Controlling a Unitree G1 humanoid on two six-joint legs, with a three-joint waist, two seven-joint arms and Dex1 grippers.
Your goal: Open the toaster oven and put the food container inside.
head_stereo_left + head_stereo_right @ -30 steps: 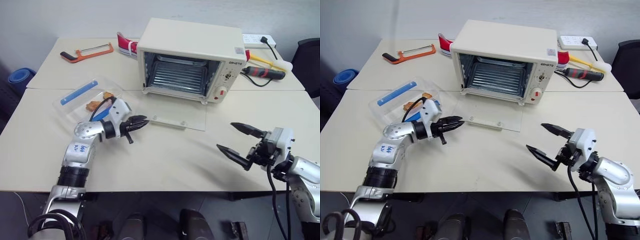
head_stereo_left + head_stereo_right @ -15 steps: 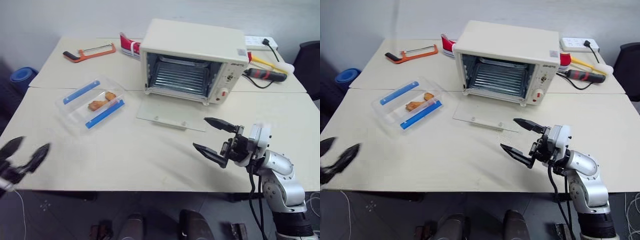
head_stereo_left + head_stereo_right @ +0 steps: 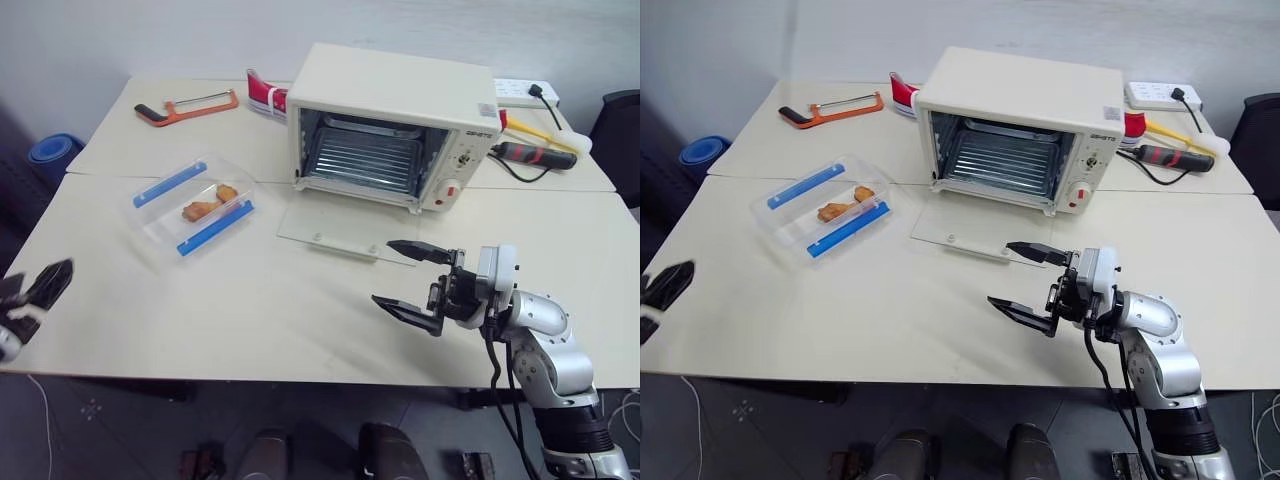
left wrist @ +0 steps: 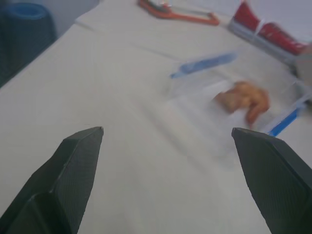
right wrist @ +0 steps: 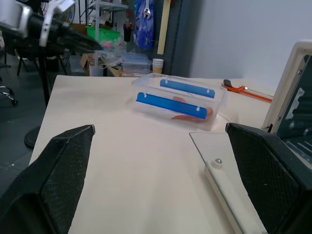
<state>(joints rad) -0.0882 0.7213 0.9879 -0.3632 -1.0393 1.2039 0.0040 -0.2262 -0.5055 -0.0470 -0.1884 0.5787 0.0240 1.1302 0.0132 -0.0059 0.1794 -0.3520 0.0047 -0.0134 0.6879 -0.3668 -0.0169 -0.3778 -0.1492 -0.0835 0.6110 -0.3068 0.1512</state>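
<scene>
The oven (image 3: 390,125) stands open. The container (image 3: 192,204) lies diagonally on the surface (image 3: 280,300), left of the door, roughly midway between both empty, spread grippers, left (image 3: 35,290) and right (image 3: 412,280).

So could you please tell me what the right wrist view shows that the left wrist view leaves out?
Right wrist view: the toaster oven with its glass door lying open, plus room clutter beyond the table. Left wrist view: the red-and-white item and a blue object off the table. Both share the food container, the orange saw and wide-open jaws.
</scene>
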